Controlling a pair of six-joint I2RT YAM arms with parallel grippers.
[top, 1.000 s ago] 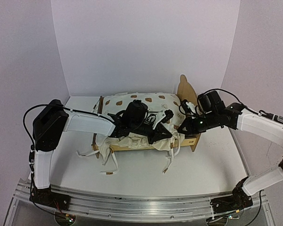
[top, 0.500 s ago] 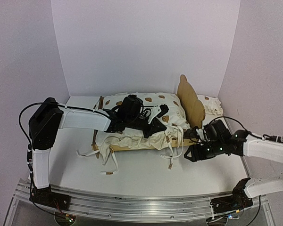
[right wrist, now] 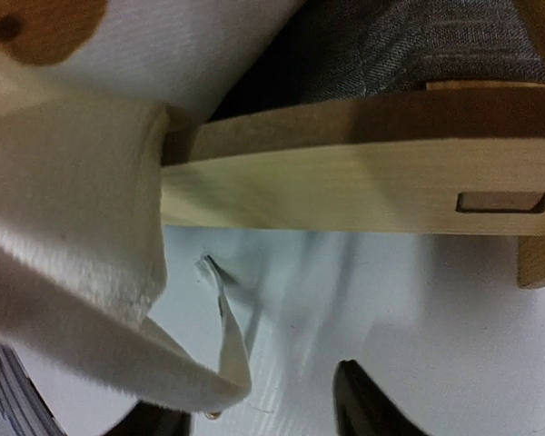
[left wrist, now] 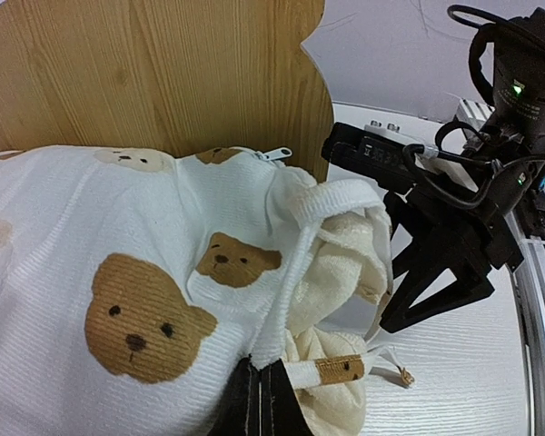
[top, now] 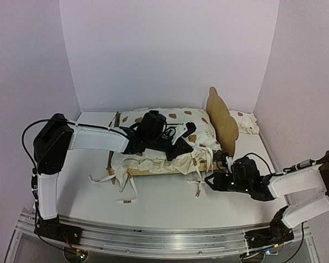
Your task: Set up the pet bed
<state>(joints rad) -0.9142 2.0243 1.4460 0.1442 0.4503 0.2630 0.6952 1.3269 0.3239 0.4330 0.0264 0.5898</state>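
Note:
The pet bed [top: 220, 114] stands mid-table, its plywood headboard at the right. The cream bear-print cushion [top: 170, 118] lies heaped on it, with tie strings [top: 198, 181] hanging over the front. My left gripper [top: 185, 143] is shut on the cushion's edge near the headboard; the left wrist view shows the closed gripper [left wrist: 259, 386] pinching the cushion [left wrist: 145, 272] below the headboard [left wrist: 163, 73]. My right gripper [top: 211, 181] is open and low on the table by the bed's front right corner. In the right wrist view the gripper [right wrist: 254, 413] faces the side rail [right wrist: 363, 195], with a tie string [right wrist: 225, 341] between its fingers.
The small ruffled pillow [top: 244, 121] lies at the back right, behind the headboard. More tie strings [top: 129, 189] trail on the table in front of the bed's left end. White walls close in the back and sides.
My right arm has dropped from beside the headboard to the table in front of the bed's right corner. My left gripper has drawn the cushion edge slightly back.

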